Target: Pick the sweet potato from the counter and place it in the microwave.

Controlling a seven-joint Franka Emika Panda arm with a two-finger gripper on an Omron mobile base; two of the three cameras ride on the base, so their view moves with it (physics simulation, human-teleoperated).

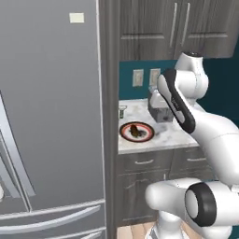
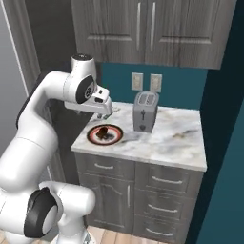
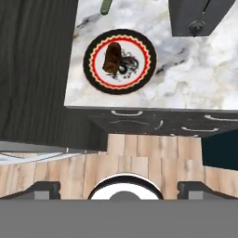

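Observation:
The sweet potato (image 3: pixel 112 58), a dark brown oblong lump, lies on a red-rimmed white plate (image 3: pixel 142 74) at the left end of the white marble counter (image 3: pixel 195 88). The right base view shows the sweet potato (image 2: pixel 101 133) on the plate (image 2: pixel 114 138), and the left base view shows it (image 1: pixel 135 130) too. My gripper (image 2: pixel 106 113) hangs high in front of the counter, short of the plate, and points down at the floor. Its fingertips (image 3: pixel 44 189) stand wide apart in the hand view, open with nothing between them. The microwave is out of view.
A silver toaster (image 2: pixel 145 111) stands behind and to the right of the plate. A small green item (image 3: pixel 106 5) lies at the counter's back. A tall grey fridge (image 1: pixel 51 116) stands to the counter's left, with grey cabinets (image 2: pixel 152 28) overhead and drawers (image 2: pixel 157 183) below.

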